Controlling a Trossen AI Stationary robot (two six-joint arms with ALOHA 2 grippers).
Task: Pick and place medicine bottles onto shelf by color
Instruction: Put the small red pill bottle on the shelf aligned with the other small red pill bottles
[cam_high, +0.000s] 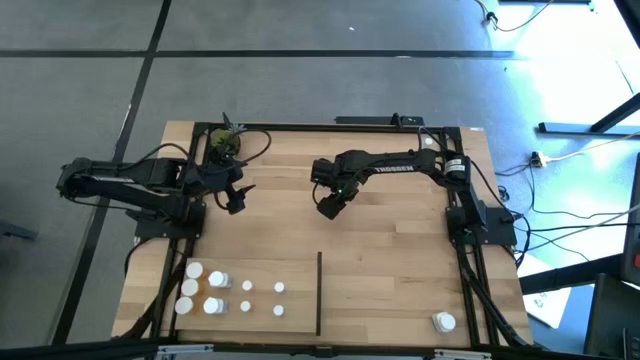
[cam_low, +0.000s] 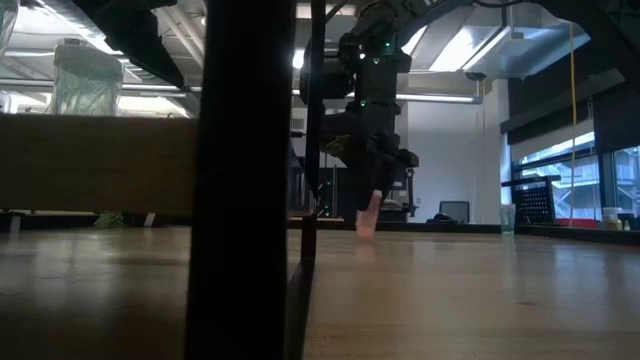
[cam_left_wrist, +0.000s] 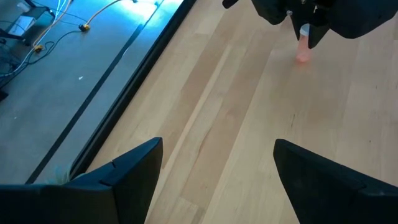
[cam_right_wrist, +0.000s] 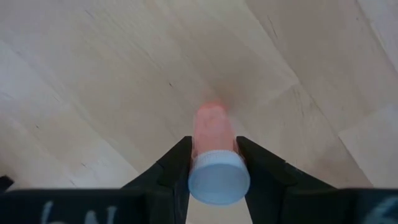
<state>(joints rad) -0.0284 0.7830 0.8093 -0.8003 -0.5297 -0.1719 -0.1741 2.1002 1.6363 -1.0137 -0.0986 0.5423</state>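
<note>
Holding: the right gripper is squeezed tight on a small orange see-through medicine bottle with a white round cap, one dark finger on each side, just under the cap
Where the bottle is: in the air over the bare middle of the light wood plank shelf with black metal rails, its bottom close to the wood in the low view, though I cannot tell if it touches
Which way it points: the cap faces up into the right wrist and the orange bottom points down at the wood
Long line of the bottle: it runs from cap to bottom, nearly straight up and down, leaning a little in the low view
Step now: I think the right arm is carrying this bottle to its colour spot
Where to go: a bunch of small white-capped bottles stands at the near left of the board, left of the thin black divider strip; one lone white bottle sits at the near right corner
How to do it well: keep the squeeze steady, lift high enough to pass over the standing bottles, keep it upright, set the flat bottom down, then let go
Watch out: the grip is high up, so the bottle could swing or tip when it lands
Other arm: the left gripper waits at the far left by the small green potted plant, its fingers wide apart and holding nothing
</note>
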